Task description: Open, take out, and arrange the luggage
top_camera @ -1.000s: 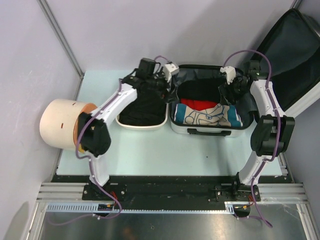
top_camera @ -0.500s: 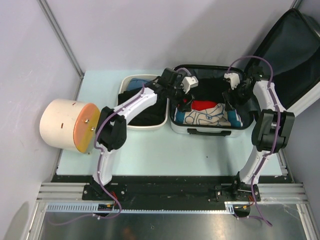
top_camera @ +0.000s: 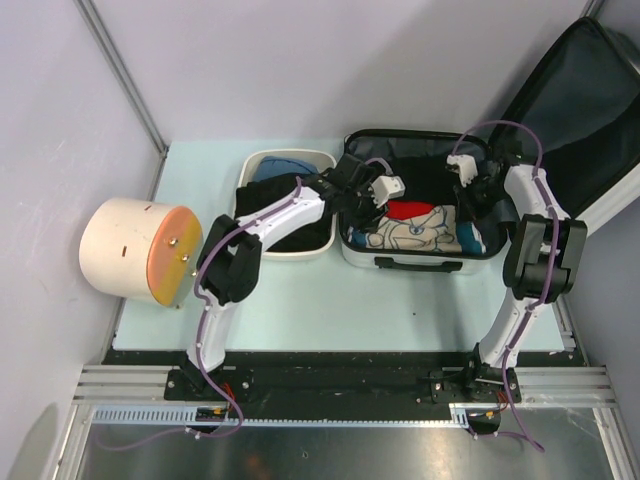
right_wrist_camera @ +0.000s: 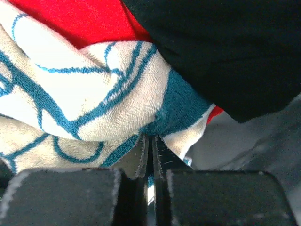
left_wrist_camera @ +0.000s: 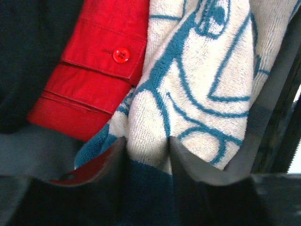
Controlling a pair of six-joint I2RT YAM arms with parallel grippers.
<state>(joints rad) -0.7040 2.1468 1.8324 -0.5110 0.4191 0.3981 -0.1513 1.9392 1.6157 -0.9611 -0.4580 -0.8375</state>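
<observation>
The luggage point(top_camera: 400, 262) lies open on the table, its lid point(top_camera: 580, 110) tipped back at the right. Inside, a white towel with blue line drawings point(top_camera: 415, 232) lies over a red shirt point(top_camera: 405, 210) and dark clothes. My left gripper point(top_camera: 372, 205) reaches into the case's left side. In the left wrist view it point(left_wrist_camera: 146, 143) is closing on a fold of the towel point(left_wrist_camera: 197, 70), beside the red shirt point(left_wrist_camera: 94, 70). My right gripper point(top_camera: 482, 200) is at the case's right side, where it point(right_wrist_camera: 151, 141) is shut on the towel's blue edge point(right_wrist_camera: 178, 113).
A cream tub point(top_camera: 255, 245) holding dark clothes and something blue stands just left of the luggage. A cream cylinder with an orange end point(top_camera: 130, 248) lies at the table's left edge. A grey wall pole point(top_camera: 120, 70) rises at the back left.
My left arm swung from above the tub into the luggage and began closing on the towel. My right gripper dropped onto the towel's right end and closed.
</observation>
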